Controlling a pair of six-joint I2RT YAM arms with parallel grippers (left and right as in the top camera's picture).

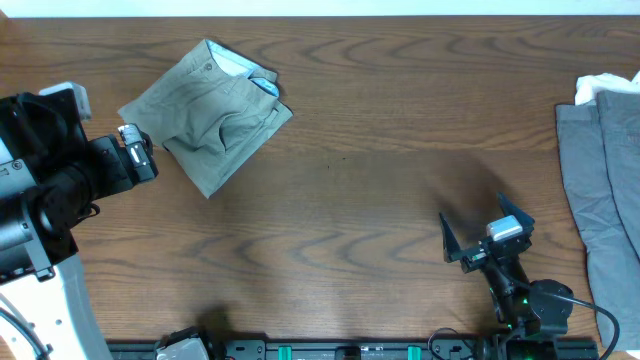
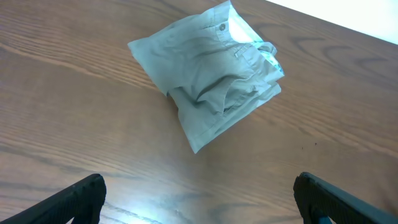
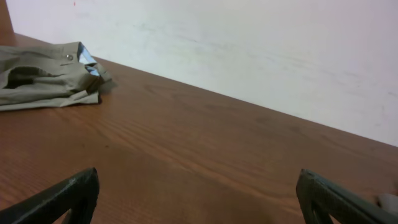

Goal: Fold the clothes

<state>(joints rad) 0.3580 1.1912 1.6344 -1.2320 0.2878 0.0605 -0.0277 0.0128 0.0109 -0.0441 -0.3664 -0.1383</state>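
The olive-khaki shorts point(image 1: 212, 116) lie folded in a compact bundle at the table's back left, pale blue lining and the waistband button showing at the top edge. They also show in the left wrist view point(image 2: 210, 74) and at the far left of the right wrist view point(image 3: 46, 76). My left gripper point(image 1: 135, 152) is open and empty, just left of the bundle and apart from it; its fingers frame bare table point(image 2: 199, 199). My right gripper point(image 1: 484, 232) is open and empty near the front right, far from the shorts point(image 3: 198, 196).
A pile of grey garments point(image 1: 605, 190) with a white piece point(image 1: 600, 86) lies at the table's right edge. A white wall point(image 3: 249, 43) stands behind the table. Cables and the arm bases point(image 1: 350, 350) run along the front edge.
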